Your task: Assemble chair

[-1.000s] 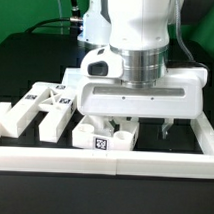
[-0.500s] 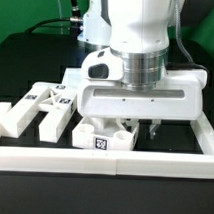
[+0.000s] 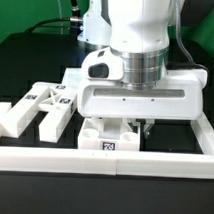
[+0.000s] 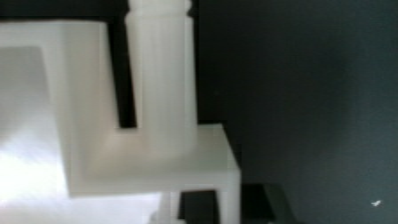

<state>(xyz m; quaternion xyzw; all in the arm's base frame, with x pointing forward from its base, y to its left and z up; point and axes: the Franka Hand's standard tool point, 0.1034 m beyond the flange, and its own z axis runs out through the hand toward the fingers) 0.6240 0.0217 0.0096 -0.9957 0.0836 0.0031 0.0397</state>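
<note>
Claw [image 3: 141, 124] fully closed, straight below the vertical, downward-facing wrist [image 3: 144, 64].

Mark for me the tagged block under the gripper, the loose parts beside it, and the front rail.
tagged block [image 3: 106, 145], exterior view, its front tag.
loose parts [image 3: 37, 103], exterior view, top of one piece.
front rail [image 3: 53, 159], exterior view, top face.

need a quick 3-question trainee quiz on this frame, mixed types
1. True or false: the claw stands open.
2. The loose chair parts lie on the exterior view's: A left, B right, C middle.
3. Fill in: the white block nearest the claw shows a black-and-white square ___ on its near face.
Key: 1 false. 2 A. 3 tag.
</note>
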